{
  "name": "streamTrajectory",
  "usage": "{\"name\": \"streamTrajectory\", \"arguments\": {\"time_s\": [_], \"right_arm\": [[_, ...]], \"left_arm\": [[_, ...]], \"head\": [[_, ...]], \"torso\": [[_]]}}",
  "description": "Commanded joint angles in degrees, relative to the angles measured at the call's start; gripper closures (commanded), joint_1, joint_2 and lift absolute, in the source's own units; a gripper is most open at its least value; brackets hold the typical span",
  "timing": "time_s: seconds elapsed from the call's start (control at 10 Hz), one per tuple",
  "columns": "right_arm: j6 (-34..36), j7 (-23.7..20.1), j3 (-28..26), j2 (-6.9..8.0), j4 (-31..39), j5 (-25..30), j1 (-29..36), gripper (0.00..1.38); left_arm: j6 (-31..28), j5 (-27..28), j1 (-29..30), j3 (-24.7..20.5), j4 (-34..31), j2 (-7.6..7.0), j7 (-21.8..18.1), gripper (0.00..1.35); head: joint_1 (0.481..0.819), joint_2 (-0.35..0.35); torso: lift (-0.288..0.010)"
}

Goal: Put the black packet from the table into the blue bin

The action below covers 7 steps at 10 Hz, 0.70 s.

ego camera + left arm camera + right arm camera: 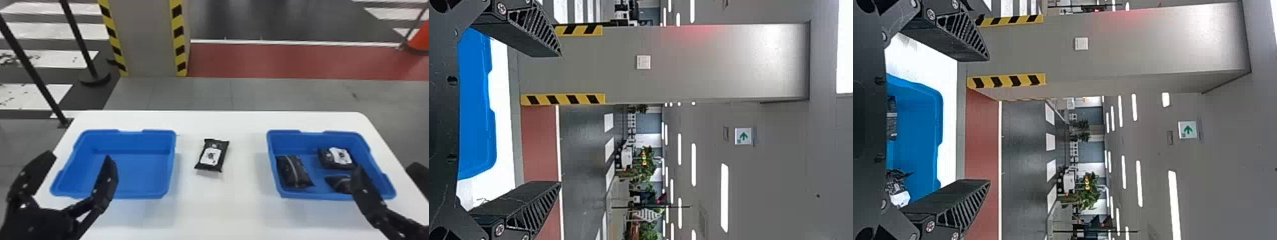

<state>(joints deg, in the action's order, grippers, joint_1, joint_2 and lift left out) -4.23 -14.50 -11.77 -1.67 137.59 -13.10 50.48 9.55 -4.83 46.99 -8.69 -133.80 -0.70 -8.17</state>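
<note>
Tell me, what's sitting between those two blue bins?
The black packet, lying on the white table; the head view shows it there.

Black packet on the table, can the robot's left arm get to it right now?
Probably yes: the left hand is open and empty, and the packet lies uncovered, though the hand would likely have to cross the left blue bin first.

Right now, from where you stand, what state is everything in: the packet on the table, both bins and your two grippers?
Black packet: lying flat on the table, label up.
Left blue bin: empty.
Right blue bin: holding three black packets.
Left gripper: open, empty.
Right gripper: open, empty.
</note>
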Motion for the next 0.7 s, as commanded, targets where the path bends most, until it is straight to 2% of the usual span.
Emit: {"name": "streamTrajectory", "arguments": {"time_s": [0.0, 0.4, 0.6], "right_arm": [[0.01, 0.0, 0.0, 0.0, 0.01, -0.04, 0.0, 0.15], [0.43, 0.0, 0.0, 0.0, 0.29, -0.04, 0.14, 0.16], [4.79, -0.09, 0.46, -0.53, 0.99, 0.19, -0.98, 0.16]], "left_arm": [[0.02, -0.08, 0.12, -0.11, 0.0, 0.0, 0.0, 0.11], [0.02, -0.08, 0.12, -0.11, 0.0, 0.0, 0.0, 0.11], [-0.12, 0.03, -0.02, -0.11, 0.0, 0.0, 0.0, 0.11]], "head": [[0.695, 0.004], [0.695, 0.006], [0.695, 0.007]], "torso": [[-0.11], [-0.11], [-0.11]]}}
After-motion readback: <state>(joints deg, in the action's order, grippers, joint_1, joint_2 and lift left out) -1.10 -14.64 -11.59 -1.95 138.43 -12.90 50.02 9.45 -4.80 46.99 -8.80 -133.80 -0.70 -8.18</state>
